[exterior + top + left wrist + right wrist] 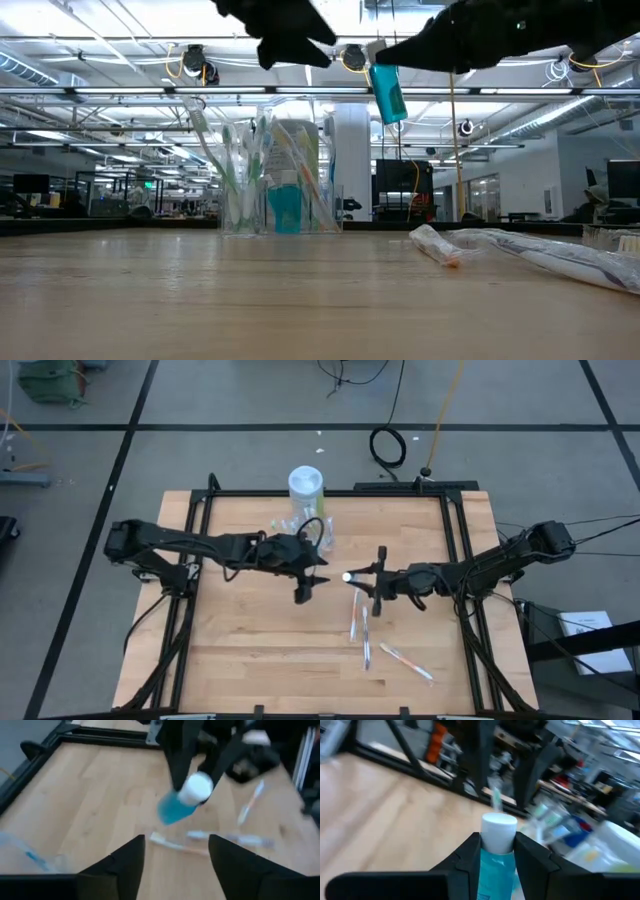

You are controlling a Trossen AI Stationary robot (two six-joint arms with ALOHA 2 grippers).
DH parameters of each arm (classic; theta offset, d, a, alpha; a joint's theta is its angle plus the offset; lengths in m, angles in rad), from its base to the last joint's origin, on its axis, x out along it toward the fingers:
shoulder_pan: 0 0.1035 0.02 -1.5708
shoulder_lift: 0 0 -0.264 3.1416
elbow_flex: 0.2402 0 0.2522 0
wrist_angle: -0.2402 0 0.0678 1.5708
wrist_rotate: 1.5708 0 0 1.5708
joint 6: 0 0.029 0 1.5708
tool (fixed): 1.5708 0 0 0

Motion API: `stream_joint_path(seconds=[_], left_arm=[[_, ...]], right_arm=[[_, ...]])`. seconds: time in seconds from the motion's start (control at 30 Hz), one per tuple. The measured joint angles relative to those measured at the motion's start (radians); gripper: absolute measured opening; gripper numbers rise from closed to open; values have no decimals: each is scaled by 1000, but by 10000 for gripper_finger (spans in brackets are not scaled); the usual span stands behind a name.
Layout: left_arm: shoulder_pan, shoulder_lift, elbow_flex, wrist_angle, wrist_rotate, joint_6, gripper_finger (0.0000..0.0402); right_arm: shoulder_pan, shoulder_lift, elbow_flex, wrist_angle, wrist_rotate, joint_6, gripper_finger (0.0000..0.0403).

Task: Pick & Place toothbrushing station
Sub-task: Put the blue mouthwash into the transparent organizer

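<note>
Two dark arms over one pale wooden worktop point(250, 630) in a black frame. Left end effector point(306, 586) hangs mid-worktop, fingers point(125, 865) spread apart and released, nothing between them. Just behind it, toward the far edge, sits the toothbrushing station, one small clear plastic cup-like holder point(300, 532) point(282, 180), standing upright on the wood with several brushes and tubes inside; exact count not readable. Touching or just beside it on the far side: one taller white-topped canister point(307, 484). Right end effector point(368, 579) point(496, 851) sits a little to the right of the left one, raised off the surface, fingers clenched on one small blue tube with a white cap point(348, 575) point(388, 92) point(184, 801) point(496, 850), cap pointing up. On the near right part of the worktop lie about three wrapped slim items, apparently toothbrushes point(362, 632) point(540, 250), flat, loosely clustered, well apart from the holder.
</note>
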State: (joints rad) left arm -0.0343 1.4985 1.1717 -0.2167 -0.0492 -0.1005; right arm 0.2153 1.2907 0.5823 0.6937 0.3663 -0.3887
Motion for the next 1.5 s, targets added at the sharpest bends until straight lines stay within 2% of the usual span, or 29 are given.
stream_joint_path(seconds=[0.17, 0.3, 0.47, 0.9, 1.0, 1.3, 1.5], left_arm=[[13, 76, 1, 148, -10, -133, 244], [14, 152, 0, 261, -61, -158, 235], [30, 201, 0, 339, -64, -210, 219], [36, 202, 0, 396, -127, -248, 200], [38, 202, 0, 396, -175, -260, 188], [74, 201, 0, 400, -162, -301, 168], [90, 200, 0, 406, -184, -340, 168]], right_arm=[[0, 0, 0, -42, 102, -21, 90], [0, 0, 0, -78, 153, -28, 90], [-1, 0, 0, -91, 168, -45, 90], [-58, 7, 1, -71, 156, -76, 90], [-65, 6, 2, -43, 158, -120, 90], [-68, 6, 27, -71, 181, -309, 90], [-85, 7, 37, -77, 203, -335, 90]])
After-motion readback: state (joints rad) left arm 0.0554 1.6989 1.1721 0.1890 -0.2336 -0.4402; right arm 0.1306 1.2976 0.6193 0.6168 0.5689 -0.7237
